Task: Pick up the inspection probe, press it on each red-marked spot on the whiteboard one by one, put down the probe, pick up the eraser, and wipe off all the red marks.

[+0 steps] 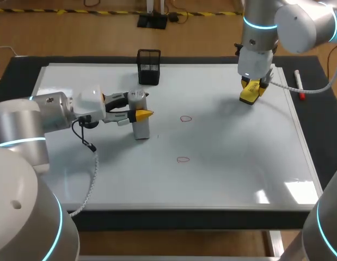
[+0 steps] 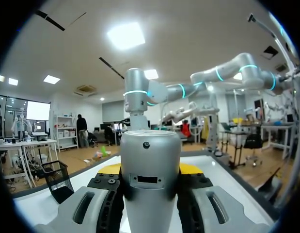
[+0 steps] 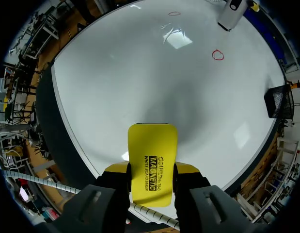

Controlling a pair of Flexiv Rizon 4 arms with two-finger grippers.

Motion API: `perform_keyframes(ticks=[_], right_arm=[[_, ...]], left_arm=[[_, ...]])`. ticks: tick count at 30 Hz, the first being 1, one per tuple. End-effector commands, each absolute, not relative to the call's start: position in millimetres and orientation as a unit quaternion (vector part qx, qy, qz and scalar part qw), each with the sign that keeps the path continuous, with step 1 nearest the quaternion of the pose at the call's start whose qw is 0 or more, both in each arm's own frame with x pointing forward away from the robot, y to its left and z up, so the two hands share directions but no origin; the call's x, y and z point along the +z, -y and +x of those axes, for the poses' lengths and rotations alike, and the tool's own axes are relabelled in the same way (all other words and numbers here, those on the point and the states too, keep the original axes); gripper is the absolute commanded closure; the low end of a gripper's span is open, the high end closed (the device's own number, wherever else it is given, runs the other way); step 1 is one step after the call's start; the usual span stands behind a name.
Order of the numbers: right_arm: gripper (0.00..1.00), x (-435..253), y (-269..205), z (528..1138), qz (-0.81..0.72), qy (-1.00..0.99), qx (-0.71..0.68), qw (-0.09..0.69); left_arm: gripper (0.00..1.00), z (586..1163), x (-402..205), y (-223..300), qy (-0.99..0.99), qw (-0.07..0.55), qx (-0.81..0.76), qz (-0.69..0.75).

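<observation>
**Probe clamped in the left gripper, eraser in the right one**

So the probe is the grey cylinder standing upright at the whiteboard, a bit to the left of both marks. The left gripper comes at it sideways and squeezes it from both sides. That makes sense, since a side grip keeps it vertical so the tip can be pushed straight down. Can't tell if its foot actually touches the board or floats just over it.

Neither mark looks wiped: the far red circle and the near red circle are both intact. The far one is closer to the probe, so I'd guess that's the first press.

The right gripper is over the far right part of the board, pinching the yellow eraser by its long edges. The eraser sticks out ahead of the fingers, well apart from the marks. Looks parked there to stay out of the probe's way.

A black mesh pen cup sits at the board's back edge, and a marker lies just off its right side.
</observation>
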State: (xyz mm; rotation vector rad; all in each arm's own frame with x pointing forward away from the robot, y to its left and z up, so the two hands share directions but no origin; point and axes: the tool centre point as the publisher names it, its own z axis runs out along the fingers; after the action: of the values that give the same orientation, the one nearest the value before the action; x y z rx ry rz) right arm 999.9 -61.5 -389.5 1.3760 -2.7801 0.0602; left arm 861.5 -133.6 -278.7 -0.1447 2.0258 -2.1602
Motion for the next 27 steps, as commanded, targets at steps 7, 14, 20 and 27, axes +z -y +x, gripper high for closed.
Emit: perform_keyframes(ticks=[7,14,20,27], right_arm=[[1.0,-388,62,1000,0.444,0.896,0.021,0.02],[1.0,-388,62,1000,0.444,0.896,0.021,0.02],[1.0,-388,62,1000,0.444,0.896,0.021,0.02],[1.0,-388,62,1000,0.444,0.896,0.021,0.02]], left_arm=[[1.0,859,-273,129,-0.676,0.097,-0.728,-0.053],[1.0,862,-255,110,-0.672,0.116,-0.729,-0.067],[1.0,871,-244,85,-0.661,0.139,-0.733,-0.082],[1.0,886,-233,55,-0.664,0.167,-0.723,-0.094]])
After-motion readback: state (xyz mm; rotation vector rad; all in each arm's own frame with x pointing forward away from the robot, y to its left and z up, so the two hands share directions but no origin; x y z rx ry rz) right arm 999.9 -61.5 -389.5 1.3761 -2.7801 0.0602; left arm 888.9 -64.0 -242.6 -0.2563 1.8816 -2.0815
